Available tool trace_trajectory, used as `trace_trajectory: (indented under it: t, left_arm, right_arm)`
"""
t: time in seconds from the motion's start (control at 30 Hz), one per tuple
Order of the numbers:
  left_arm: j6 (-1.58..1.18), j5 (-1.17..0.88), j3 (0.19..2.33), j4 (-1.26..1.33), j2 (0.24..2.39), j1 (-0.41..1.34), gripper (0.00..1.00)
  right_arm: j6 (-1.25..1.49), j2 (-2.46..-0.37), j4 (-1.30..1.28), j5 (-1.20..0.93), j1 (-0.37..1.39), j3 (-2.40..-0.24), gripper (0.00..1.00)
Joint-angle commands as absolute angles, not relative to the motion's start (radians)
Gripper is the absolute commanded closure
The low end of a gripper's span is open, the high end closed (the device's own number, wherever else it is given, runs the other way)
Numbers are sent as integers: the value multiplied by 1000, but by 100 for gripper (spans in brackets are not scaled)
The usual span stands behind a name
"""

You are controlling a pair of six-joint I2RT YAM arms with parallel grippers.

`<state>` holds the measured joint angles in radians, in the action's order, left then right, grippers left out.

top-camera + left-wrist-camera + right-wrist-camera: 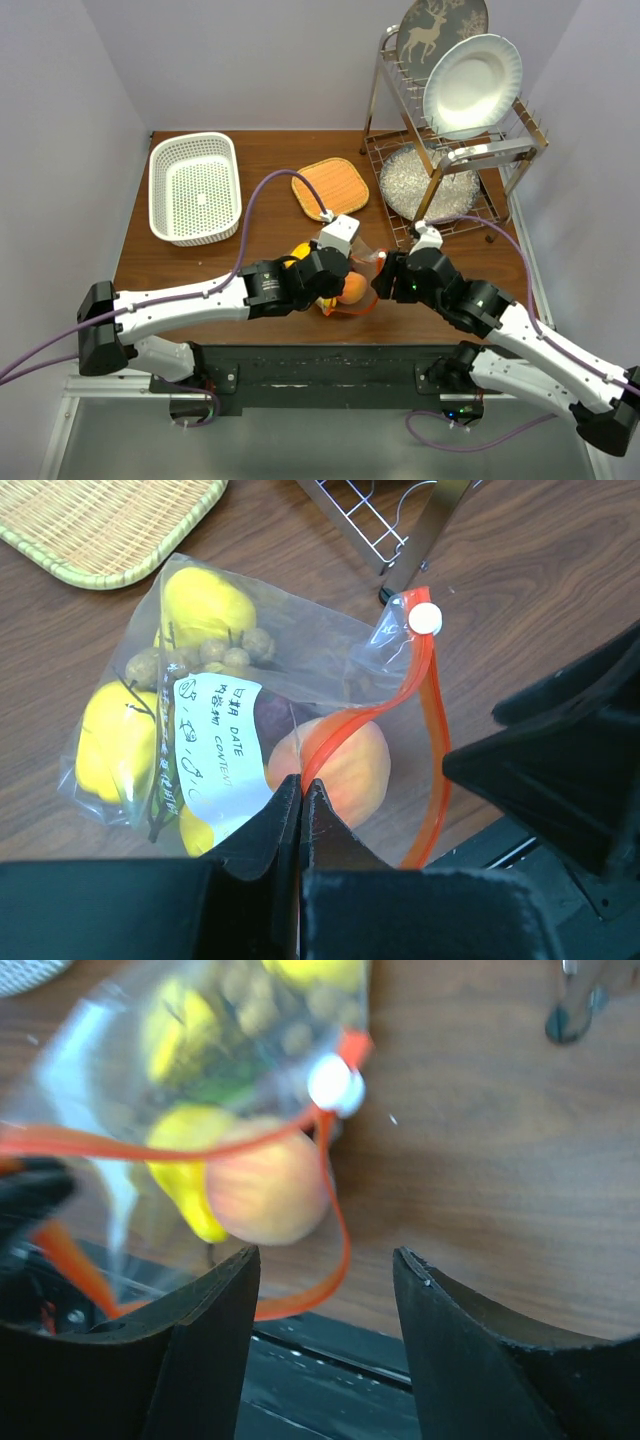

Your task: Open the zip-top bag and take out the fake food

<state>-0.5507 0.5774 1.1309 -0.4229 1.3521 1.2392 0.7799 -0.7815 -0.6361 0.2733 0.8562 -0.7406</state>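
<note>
The zip-top bag [300, 670] is clear plastic with an orange-red zipper strip [432, 730] and a white slider. It lies near the table's front edge, between my two grippers [352, 285]. Its mouth gapes open. Inside is the fake food: yellow fruits [205, 605], a brown grape-like cluster [215, 655], an orange peach [345, 770]. My left gripper [301, 785] is shut on one lip of the bag's mouth. My right gripper [325, 1260] is open and empty, just to the right of the other zipper lip [335, 1240] and the peach [265, 1190].
A white perforated basket [195, 187] stands at the back left. A square woven orange mat [330, 186] lies behind the bag. A metal dish rack [450, 150] with plates and a textured glass dish [425, 180] fills the back right.
</note>
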Motion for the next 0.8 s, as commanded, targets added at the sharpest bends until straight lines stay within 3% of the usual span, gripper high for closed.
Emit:
trace_trajectory:
  t: [0.0, 0.33, 0.37, 0.43, 0.63, 0.77]
  left_arm:
    - [-574, 577, 1186, -368, 1364, 1236, 100]
    - [-574, 565, 1218, -399, 1361, 1236, 100]
    - [-574, 563, 1223, -411, 1359, 1236, 100]
    - [-571, 566, 1238, -426, 1341, 1236, 100]
    - [-589, 500, 1249, -502, 1267, 1189, 100]
    - [-626, 456, 1204, -540, 1192, 1151, 100]
  right_arm:
    - [842, -758, -551, 241, 854, -652, 42]
    - [882, -848, -328, 284, 854, -563, 63]
    - [874, -860, -331, 299, 854, -577, 80]
    - [853, -876, -395, 355, 854, -662, 98]
    - [687, -934, -584, 451, 854, -1001, 100]
    - [609, -1052, -624, 393, 854, -1179, 100]
